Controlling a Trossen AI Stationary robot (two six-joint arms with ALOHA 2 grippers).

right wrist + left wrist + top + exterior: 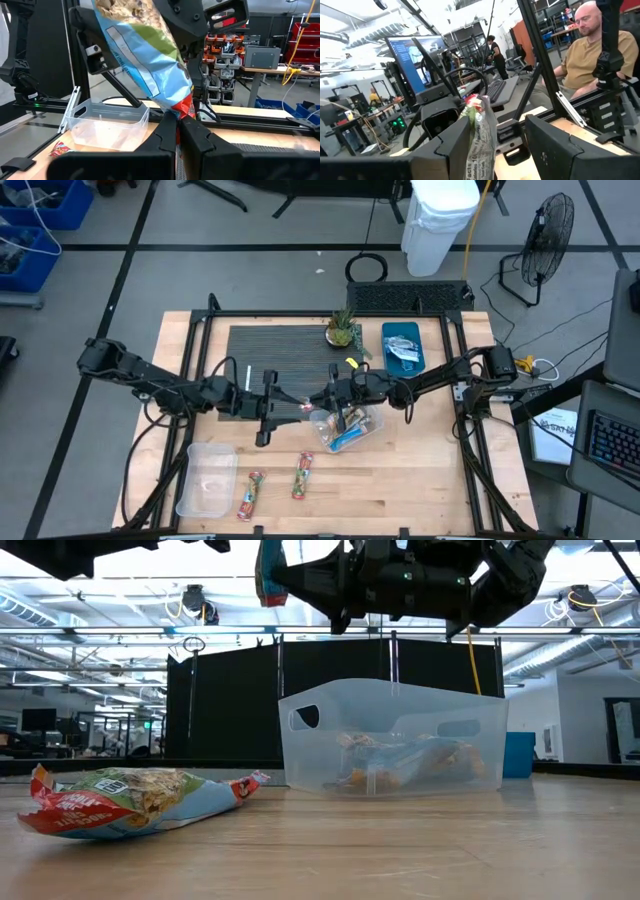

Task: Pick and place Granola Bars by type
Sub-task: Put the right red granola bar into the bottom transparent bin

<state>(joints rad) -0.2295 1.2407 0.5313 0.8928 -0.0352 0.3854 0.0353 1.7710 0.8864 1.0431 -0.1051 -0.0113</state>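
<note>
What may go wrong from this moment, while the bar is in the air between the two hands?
1. The right hand pinches the granola bar only at its red end, so the bar may slip out.
2. The left hand is open around the bar. If the right hand lets go before the left one shuts, the bar would probably fall onto the table.

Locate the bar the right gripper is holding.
The bar hangs pinched in the right gripper at mid-table, above the clear bin of bars in the high view, with the open left gripper around its other end.
</note>
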